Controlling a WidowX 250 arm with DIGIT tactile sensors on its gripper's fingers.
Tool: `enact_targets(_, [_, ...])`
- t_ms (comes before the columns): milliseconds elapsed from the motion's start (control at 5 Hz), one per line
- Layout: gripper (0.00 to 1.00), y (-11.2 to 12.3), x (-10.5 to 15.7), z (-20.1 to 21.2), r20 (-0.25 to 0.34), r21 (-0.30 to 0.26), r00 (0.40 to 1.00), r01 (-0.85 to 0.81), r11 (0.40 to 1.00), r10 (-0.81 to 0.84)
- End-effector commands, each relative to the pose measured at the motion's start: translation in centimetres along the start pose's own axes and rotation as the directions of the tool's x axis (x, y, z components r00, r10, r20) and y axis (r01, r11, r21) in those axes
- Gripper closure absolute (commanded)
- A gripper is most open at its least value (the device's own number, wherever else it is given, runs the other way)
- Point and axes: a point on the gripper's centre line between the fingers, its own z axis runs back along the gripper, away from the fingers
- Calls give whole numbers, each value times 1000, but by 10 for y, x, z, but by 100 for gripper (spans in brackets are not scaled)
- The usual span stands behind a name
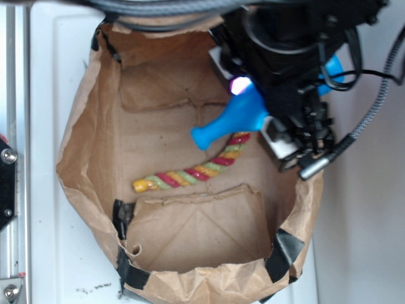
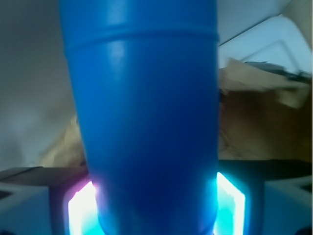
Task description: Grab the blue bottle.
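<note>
The blue bottle (image 1: 235,120) is a smooth bright-blue toy bottle. It is held tilted over the right side of the brown paper bag (image 1: 82,145), neck pointing down-left. My gripper (image 1: 266,107) is shut on its body; the arm hides most of the body. In the wrist view the blue bottle (image 2: 144,117) fills the middle of the frame, with my glowing pads (image 2: 80,210) pressed on both sides of it.
A red-yellow-green twisted rope (image 1: 190,172) lies on the bag's floor below the bottle's neck. The bag's walls stand up all round, taped at the corners. The bag sits on a white surface (image 1: 44,240), with a metal rail (image 1: 9,190) at the left.
</note>
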Motion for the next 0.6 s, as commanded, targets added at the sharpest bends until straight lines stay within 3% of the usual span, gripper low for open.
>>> enact_targets(0, [100,-5,-32,74,95,-21,985,147,989,-144])
enact_targets(400, [100,-5,-47,84,83,68,985,144,987,-149])
